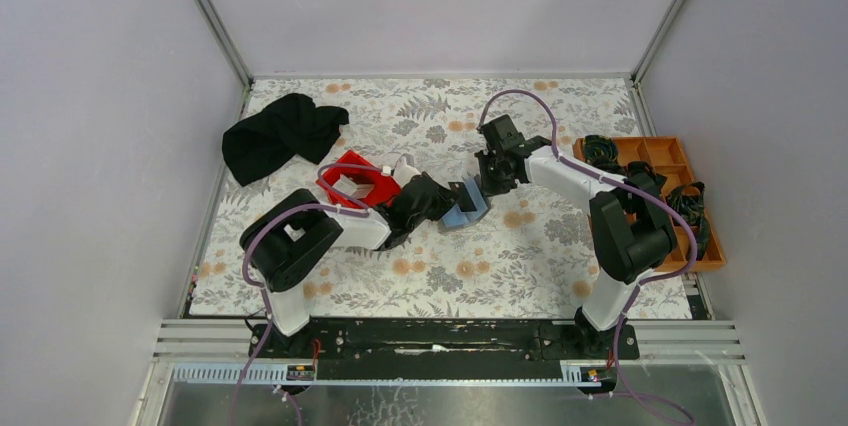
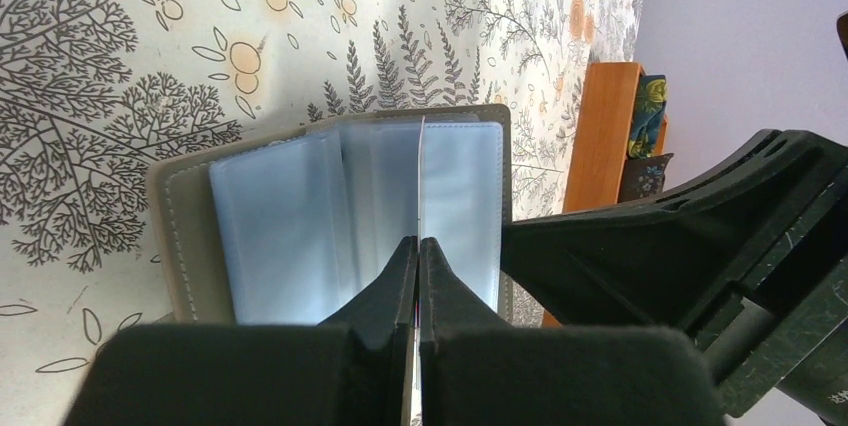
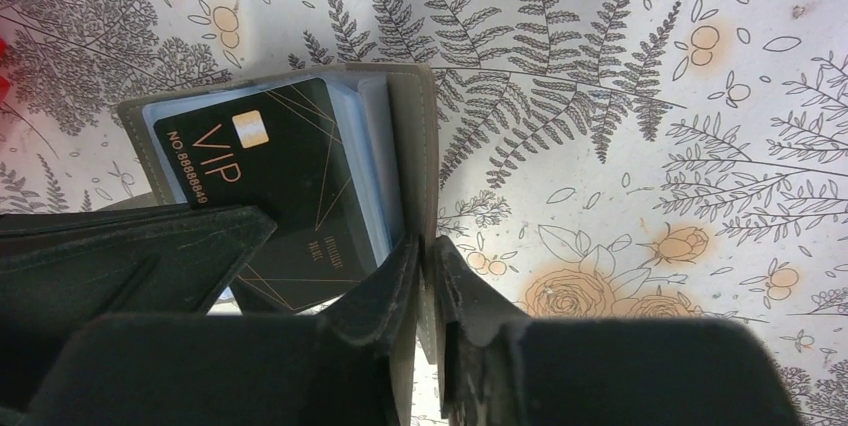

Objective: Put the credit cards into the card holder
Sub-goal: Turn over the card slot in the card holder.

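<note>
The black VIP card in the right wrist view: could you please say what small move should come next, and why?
Probably the left gripper should ease the black VIP card into the card holder: the card lies only partly over its sleeves, and the right gripper clamps the cover.

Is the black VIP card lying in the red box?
No, the black VIP card is in the left gripper, over the open grey card holder.
</note>
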